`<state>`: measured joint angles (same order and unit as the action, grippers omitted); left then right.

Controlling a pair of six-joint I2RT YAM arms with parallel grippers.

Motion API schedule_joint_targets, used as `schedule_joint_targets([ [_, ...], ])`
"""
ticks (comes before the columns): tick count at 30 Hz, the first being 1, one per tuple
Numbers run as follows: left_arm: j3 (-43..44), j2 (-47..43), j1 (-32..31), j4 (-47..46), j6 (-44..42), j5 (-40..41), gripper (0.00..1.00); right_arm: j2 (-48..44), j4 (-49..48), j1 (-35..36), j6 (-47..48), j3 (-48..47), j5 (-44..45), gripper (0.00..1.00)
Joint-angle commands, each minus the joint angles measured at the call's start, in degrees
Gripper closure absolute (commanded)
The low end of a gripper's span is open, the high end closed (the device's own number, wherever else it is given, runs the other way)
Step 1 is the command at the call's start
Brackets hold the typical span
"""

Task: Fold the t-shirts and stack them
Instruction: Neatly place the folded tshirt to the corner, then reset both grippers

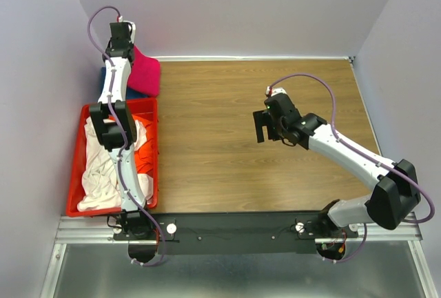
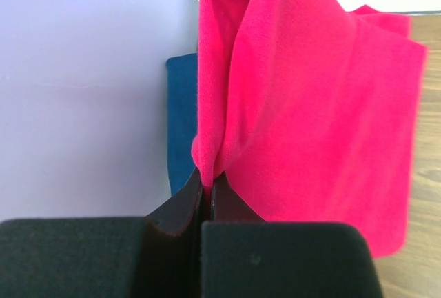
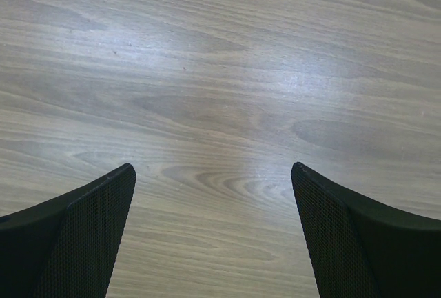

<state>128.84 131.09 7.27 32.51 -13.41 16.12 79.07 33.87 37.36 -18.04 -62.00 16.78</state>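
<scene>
The magenta-pink t-shirt hangs folded from my left gripper, whose jaws are shut on a pinched fold of its cloth. In the top view that gripper is at the table's far left corner, with the pink t-shirt draped over a dark blue t-shirt lying flat there. The blue t-shirt shows behind the pink one by the wall. A cream-white t-shirt and an orange one lie crumpled in the red crate. My right gripper hovers open over bare wood at mid-table.
The red plastic crate stands along the table's left side, just in front of the stacked shirts. The left wall is close beside the left gripper. Wood tabletop stretches between the two arms.
</scene>
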Motion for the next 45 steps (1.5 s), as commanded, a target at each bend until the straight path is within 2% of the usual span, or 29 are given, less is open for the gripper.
schedule_joint_targets([
  [1, -0.07, 3.12, 1.52, -3.41, 0.05, 10.56, 1.0, 0.47, 2.43, -0.19, -0.68, -1.55, 2.3, 0.0],
  [3, -0.51, 3.47, 1.78, -5.17, -0.39, 15.32, 1.0, 0.65, 3.04, -0.19, -0.85, -1.81, 2.21, 0.0],
  [7, -1.92, 2.95, 2.4, -8.34, -1.09, 18.15, 1.0, 1.52, 3.84, -0.19, -1.47, -2.95, 1.68, 0.0],
  [14, -2.1, 2.07, 4.77, -10.1, -0.04, 18.16, 1.0, 1.97, 5.77, -0.19, -2.79, -4.53, 0.89, 0.0],
  [21, -2.98, 3.91, 5.74, -10.8, -0.13, 21.67, 0.99, 2.23, 6.65, -0.19, -3.05, -5.68, 1.42, 0.0],
  [22, -2.89, 5.04, 5.74, -10.63, 0.57, 23.5, 0.9, 2.14, 6.65, -0.19, -3.05, -5.59, 1.51, 0.0],
  [24, -2.1, 6.37, 5.65, -9.84, 1.01, 23.78, 0.79, 2.14, 6.91, -0.19, -2.96, -5.5, 1.68, 0.0],
  [26, -1.57, 7.16, 5.74, -9.49, 1.98, 22.99, 0.6, 2.06, 7.0, -0.19, -3.05, -5.33, 1.77, 0.0],
  [27, -1.31, 7.25, 5.48, -9.14, 2.24, 22.3, 0.44, 1.88, 7.0, -0.19, -2.96, -5.24, 2.03, 0.0],
  [28, -1.13, 7.25, 5.48, -9.05, 2.51, 22.38, 0.43, 1.88, 7.09, -0.19, -2.88, -5.24, 2.12, 0.0],
  [29, -1.04, 6.99, 5.3, -9.13, 2.86, 22.55, 0.25, 1.97, 7.09, -0.19, -2.88, -5.15, 2.21, 0.0],
  [30, -0.96, 6.64, 4.95, -9.22, 3.04, 22.64, 0.21, 1.88, 7.09, -0.27, -2.88, -5.15, 2.3, 0.0],
  [31, -1.04, 5.85, 4.78, -9.4, 3.21, 22.73, 0.02, 1.79, 7.09, -0.1, -2.79, -5.15, 2.3, 0.0],
  [35, -0.69, 2.87, 3.29, -9.14, 4.44, 20.36, 0.02, 1.44, 7.18, -0.19, -2.09, -5.06, 3.52, 0.0],
  [39, -0.43, -2.14, 1.09, -7.91, 9.0, 10.71, 0.02, 0.13, 7.18, -0.19, -1.82, -5.94, 7.47, 0.0],
  [40, -0.51, -4.41, 0.56, -7.64, 11.28, 5.47, 0.02, -0.92, 7.18, -0.1, -1.73, -6.55, 9.74, 0.0],
  [43, -1.92, -9.86, -2.34, -7.64, 14.88, -3.43, 0.02, -2.86, 7.18, -0.27, -1.64, -8.13, 15.11, 0.0],
  [45, -3.15, -12.95, -5.5, -7.38, 16.22, -5.47, 0.02, -4.0, 7.18, -0.45, -1.64, -9.1, 19.93, 0.0],
])
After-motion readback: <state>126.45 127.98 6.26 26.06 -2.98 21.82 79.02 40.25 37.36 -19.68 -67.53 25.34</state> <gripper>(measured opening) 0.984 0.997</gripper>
